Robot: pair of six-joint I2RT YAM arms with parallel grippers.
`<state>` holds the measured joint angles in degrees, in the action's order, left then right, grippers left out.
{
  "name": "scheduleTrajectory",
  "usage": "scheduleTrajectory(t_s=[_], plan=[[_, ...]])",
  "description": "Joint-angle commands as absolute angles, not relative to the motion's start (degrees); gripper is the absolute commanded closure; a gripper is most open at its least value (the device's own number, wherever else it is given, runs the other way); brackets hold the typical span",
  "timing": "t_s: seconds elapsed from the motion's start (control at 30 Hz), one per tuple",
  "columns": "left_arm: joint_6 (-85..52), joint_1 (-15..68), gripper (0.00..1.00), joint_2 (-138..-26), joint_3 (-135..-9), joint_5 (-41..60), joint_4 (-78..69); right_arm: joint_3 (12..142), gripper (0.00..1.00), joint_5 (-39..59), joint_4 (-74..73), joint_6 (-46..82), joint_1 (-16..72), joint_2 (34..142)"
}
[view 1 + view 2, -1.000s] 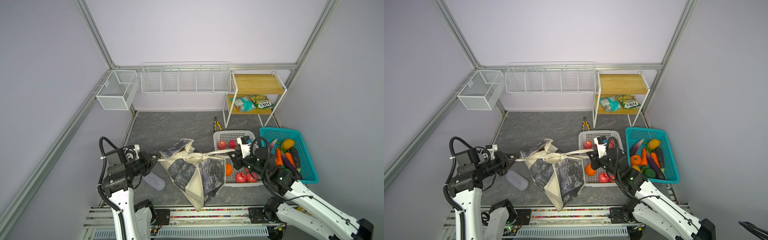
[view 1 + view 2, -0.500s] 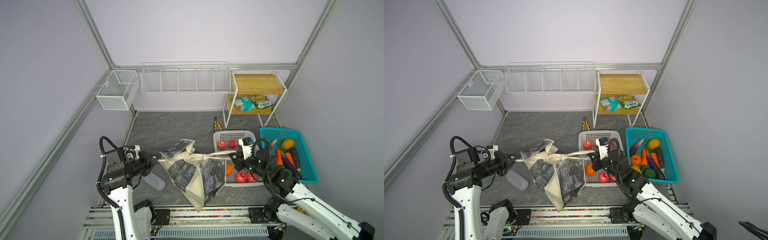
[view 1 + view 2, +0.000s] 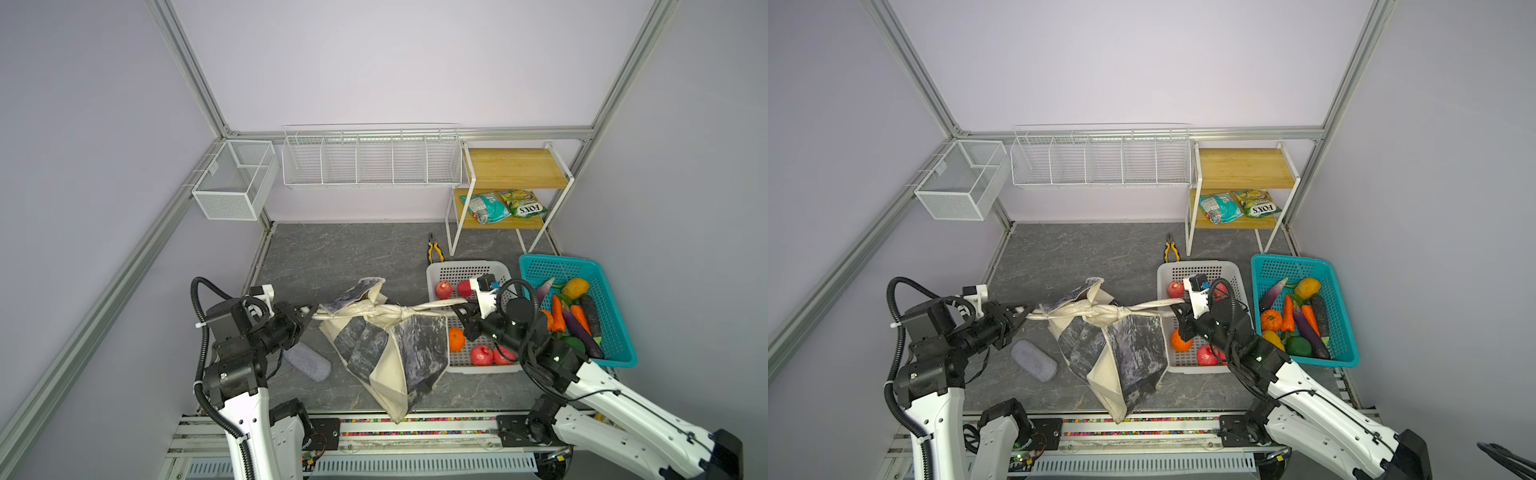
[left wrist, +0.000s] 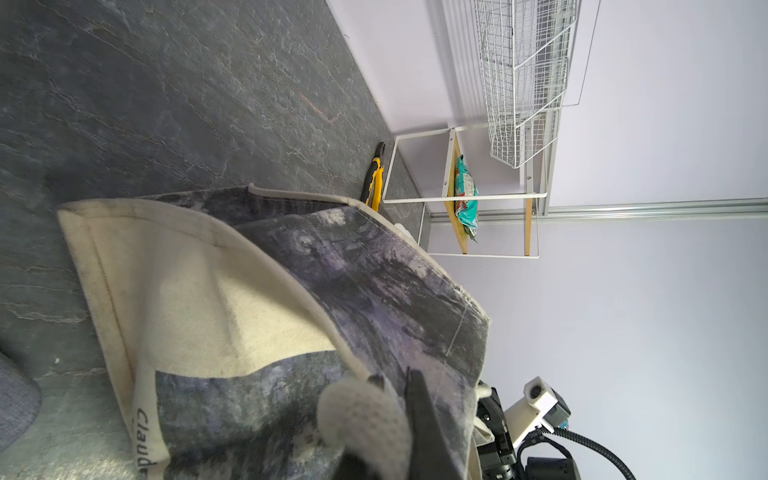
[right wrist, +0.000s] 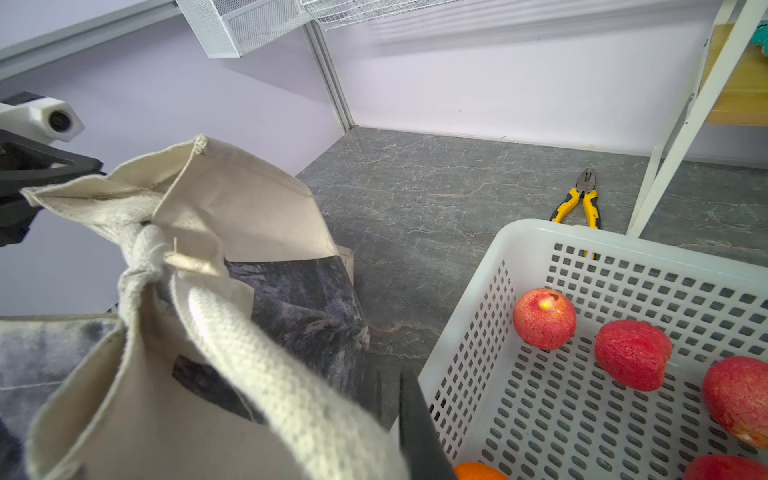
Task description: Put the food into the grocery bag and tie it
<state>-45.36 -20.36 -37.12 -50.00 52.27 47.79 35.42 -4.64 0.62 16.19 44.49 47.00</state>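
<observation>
Left gripper (image 3: 308,312) and right gripper (image 3: 458,311) are clamping tight on the cream strap handles (image 3: 430,306) of the cream-and-grey canvas tote (image 3: 415,345), either side of a knot (image 3: 397,311). Tying is looking nearly finished. A firm outward cinch seems the next need.

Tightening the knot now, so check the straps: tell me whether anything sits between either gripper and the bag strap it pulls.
Nothing visible does. The left gripper and the right gripper are each shut directly on a strap end of the bag, with the knot between them.

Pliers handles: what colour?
Yellow with black trim on the pliers; clearest in the right wrist view.
</observation>
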Motion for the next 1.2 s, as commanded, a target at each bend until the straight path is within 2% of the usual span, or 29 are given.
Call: scheduleTrajectory(t_s=[0.0,0.3,0.5,0.67,0.9,1.03,1.17], plan=[[-47.4,-20.4,1.00,-36.0,-47.8,44.8,38.9,37.5,0.93,-16.7,0.2,13.4,45.7,48.6],[-54.9,-20.0,1.00,-32.9,-41.4,46.3,28.4,40.6,0.93,-16.8,-2.8,12.8,51.4,54.6],[-59.5,-20.0,1.00,-31.6,-43.1,38.4,21.3,40.5,0.93,-19.4,-4.7,14.3,52.6,55.8],[-63.8,-20.0,1.00,-27.7,-39.6,27.6,15.1,39.0,0.93,-25.5,-3.9,18.4,52.6,53.5],[-67.9,-20.0,1.00,-27.9,-35.9,19.4,7.6,36.8,0.93,-39.9,4.1,23.0,52.5,47.9],[-68.8,-20.0,1.00,-32.4,-36.2,18.6,5.0,36.0,0.93,-45.8,9.9,25.6,52.0,45.2],[-69.1,-20.0,1.00,-35.2,-36.8,19.7,3.8,35.8,0.93,-44.5,10.1,24.8,51.7,45.2]])
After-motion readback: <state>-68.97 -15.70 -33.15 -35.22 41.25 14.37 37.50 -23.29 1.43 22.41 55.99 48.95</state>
